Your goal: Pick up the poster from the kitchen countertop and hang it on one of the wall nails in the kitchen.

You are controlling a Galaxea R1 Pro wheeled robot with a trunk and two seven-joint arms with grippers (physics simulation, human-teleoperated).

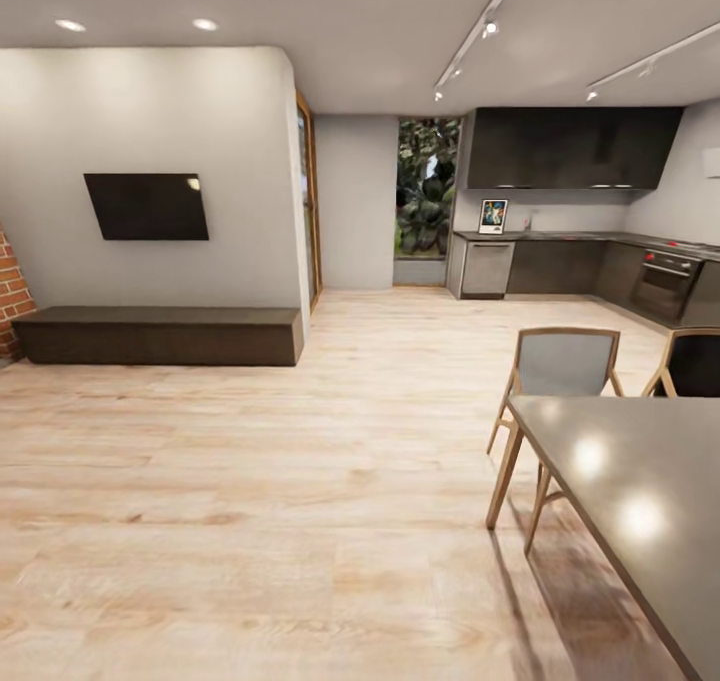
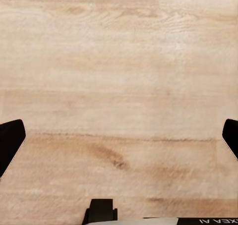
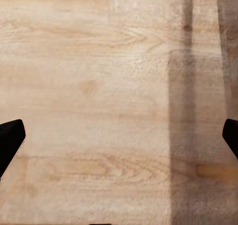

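Across the wood floor (image 1: 300, 481), the poster (image 1: 492, 216) is standing upright, long axis vertical, on the far kitchen countertop (image 1: 560, 234) (white border, dark artwork). Both the left gripper (image 2: 119, 136) and right gripper (image 3: 119, 136) are hanging wide open, holding nothing.

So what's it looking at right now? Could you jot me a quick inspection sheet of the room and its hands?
Surface: kitchen countertop runs along the far wall, distant across the wood floor.
Job's things: poster stands upright on the countertop's left end, against the wall; wall nails too small to tell.
Clutter: nothing seen on the floor ahead.
Grippers: left gripper and right gripper both open, empty, facing the floor.
Cables: nothing seen.
Surroundings: dark dining table and chair to the right, wall television above a low bench to the left.
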